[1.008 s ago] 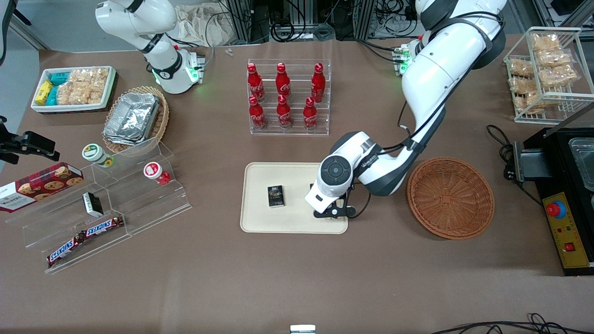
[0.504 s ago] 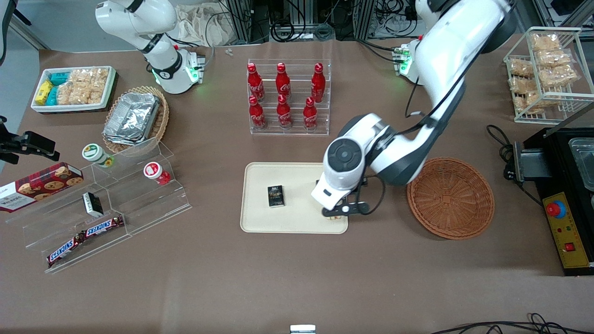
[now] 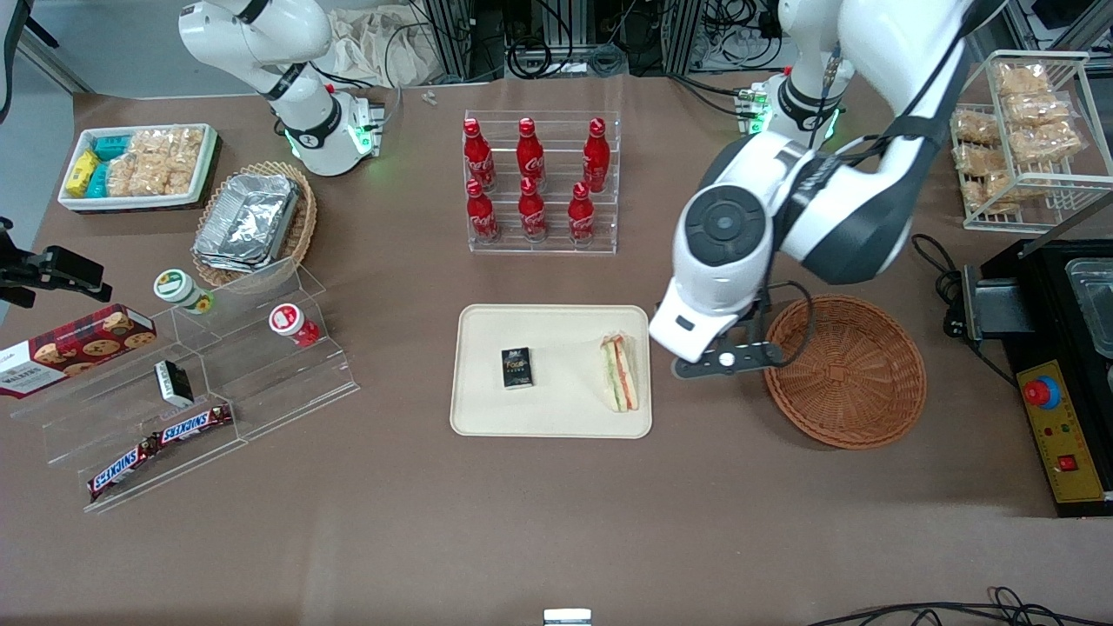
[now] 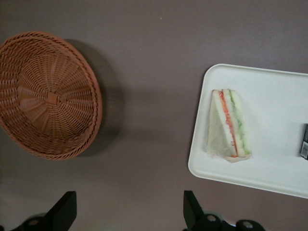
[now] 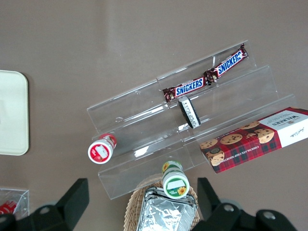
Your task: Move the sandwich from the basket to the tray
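Observation:
The sandwich [image 3: 619, 373], a wrapped wedge with red and green filling, lies on the cream tray [image 3: 487, 409] at its end nearest the basket; it also shows in the left wrist view [image 4: 228, 124] on the tray [image 4: 269, 168]. The reddish-brown wicker basket [image 3: 843, 371] is empty and shows in the left wrist view too [image 4: 45, 94]. My left gripper [image 3: 726, 358] hangs open and empty, raised above the bare table between tray and basket; its fingers [image 4: 192, 211] stand wide apart.
A small black box [image 3: 516, 367] lies on the tray. A clear rack of red cola bottles [image 3: 539, 183] stands farther from the camera. A clear stepped stand with snack bars and cups [image 3: 191, 382] lies toward the parked arm's end. A black machine [image 3: 1061, 365] stands beside the basket.
The gripper has let go of the sandwich, risen and moved off the tray toward the basket. The sandwich, hidden under the gripper before, now lies uncovered on the tray.

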Tool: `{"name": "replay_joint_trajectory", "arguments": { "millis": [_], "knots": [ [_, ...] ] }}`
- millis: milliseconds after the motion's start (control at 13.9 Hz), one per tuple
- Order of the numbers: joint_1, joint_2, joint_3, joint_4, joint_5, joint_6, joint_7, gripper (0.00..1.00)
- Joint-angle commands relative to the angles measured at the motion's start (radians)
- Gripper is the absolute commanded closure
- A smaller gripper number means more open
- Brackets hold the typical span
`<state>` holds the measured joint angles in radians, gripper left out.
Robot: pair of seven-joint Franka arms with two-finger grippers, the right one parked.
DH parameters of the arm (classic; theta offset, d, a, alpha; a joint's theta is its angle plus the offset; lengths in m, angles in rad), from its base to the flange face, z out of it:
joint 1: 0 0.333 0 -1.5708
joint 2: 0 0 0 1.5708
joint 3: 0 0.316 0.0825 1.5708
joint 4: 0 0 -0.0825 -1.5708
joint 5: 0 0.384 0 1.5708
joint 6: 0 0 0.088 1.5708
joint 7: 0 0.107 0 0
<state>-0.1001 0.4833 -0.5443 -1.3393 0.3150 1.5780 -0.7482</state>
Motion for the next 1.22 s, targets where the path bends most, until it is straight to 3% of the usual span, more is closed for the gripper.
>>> {"name": "replay_joint_trajectory", "arguments": {
  "millis": [0, 504, 720, 792, 1152],
  "knots": [
    [0.081, -0.101, -0.005, -0.108, -0.042, -0.003, 0.102, 0.00],
    [0.264, -0.254, -0.005, -0.276, -0.155, 0.049, 0.349, 0.00],
    [0.281, -0.427, -0.003, -0.508, -0.166, 0.205, 0.391, 0.00],
    [0.283, -0.449, 0.001, -0.526, -0.175, 0.223, 0.406, 0.00],
    [0.321, -0.388, 0.003, -0.370, -0.171, 0.136, 0.556, 0.00]
  ]
}}
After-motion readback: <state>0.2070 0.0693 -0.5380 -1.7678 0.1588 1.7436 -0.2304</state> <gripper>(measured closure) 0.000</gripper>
